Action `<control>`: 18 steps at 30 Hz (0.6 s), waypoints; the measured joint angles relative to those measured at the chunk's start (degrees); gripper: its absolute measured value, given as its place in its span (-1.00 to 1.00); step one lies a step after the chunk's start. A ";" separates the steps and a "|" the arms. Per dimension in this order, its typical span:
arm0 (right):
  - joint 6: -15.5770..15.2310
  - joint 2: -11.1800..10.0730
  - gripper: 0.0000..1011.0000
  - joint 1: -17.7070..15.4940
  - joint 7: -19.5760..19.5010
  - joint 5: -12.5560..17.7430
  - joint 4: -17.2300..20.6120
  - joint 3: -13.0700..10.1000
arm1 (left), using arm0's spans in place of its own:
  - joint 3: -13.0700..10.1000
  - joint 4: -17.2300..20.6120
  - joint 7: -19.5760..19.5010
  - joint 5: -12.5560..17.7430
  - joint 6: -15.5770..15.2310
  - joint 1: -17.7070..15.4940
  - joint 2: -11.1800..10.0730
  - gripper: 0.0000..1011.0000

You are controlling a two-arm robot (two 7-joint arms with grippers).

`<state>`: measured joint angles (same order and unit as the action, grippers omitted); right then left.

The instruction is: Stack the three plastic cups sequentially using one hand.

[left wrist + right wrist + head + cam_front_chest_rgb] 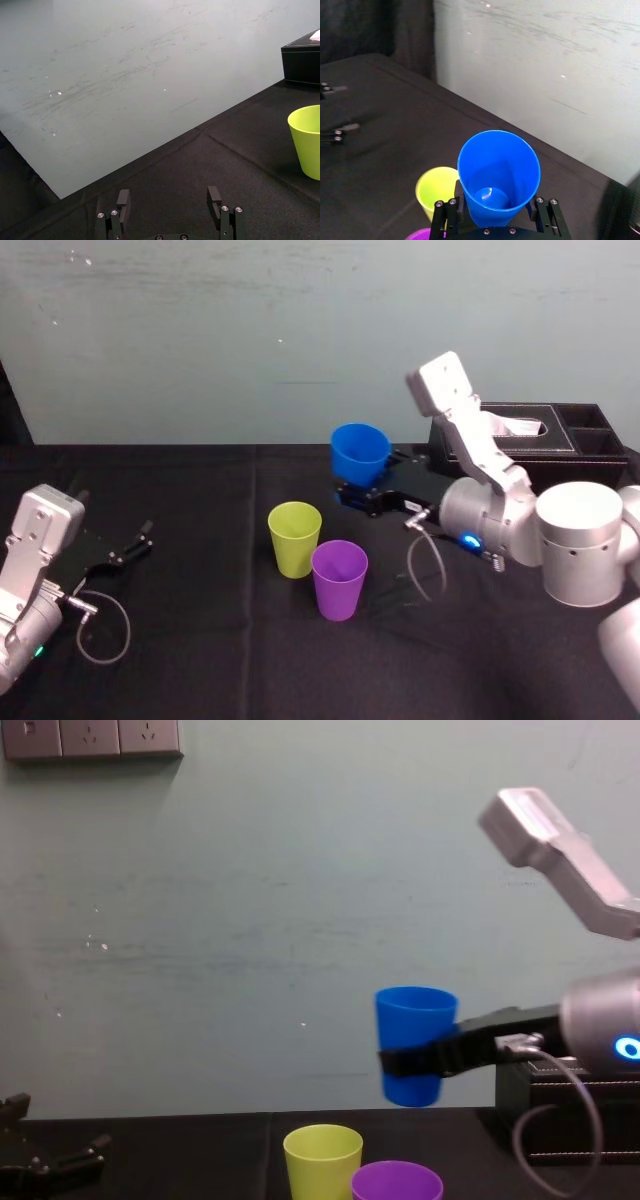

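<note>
The right gripper (366,496) is clamping the blue cup (360,452) around its lower half, one finger on each side, and is holding it upright, mouth up, in the air above the black table (200,640). The yellow-green cup (295,538) and the purple cup (339,578) are standing upright on the table just beside each other, the purple one nearer the robot and to the right; whether they are touching cannot be told. The blue cup is hanging behind them and higher, a little to the right of the yellow-green one. A black tissue box (560,440) is sitting at the far right. The left gripper (168,197) is resting low at the table's left side, well apart from the cups, its fingers spread and holding nothing.
</note>
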<state>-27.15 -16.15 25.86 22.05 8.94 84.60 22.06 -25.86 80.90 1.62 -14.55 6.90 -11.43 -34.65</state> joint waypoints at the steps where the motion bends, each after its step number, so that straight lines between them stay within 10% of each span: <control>1: -0.24 0.33 0.39 0.57 0.23 0.00 -0.26 0.64 | 0.00 0.00 0.00 0.00 0.00 0.00 0.00 0.98; 18: -2.74 3.77 0.39 6.17 2.39 -0.18 -4.71 6.10 | 0.00 0.00 0.00 0.00 0.00 0.00 0.00 0.98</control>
<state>-29.89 -12.38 32.03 24.44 8.76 79.89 28.16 -25.86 80.90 1.62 -14.55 6.91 -11.43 -34.65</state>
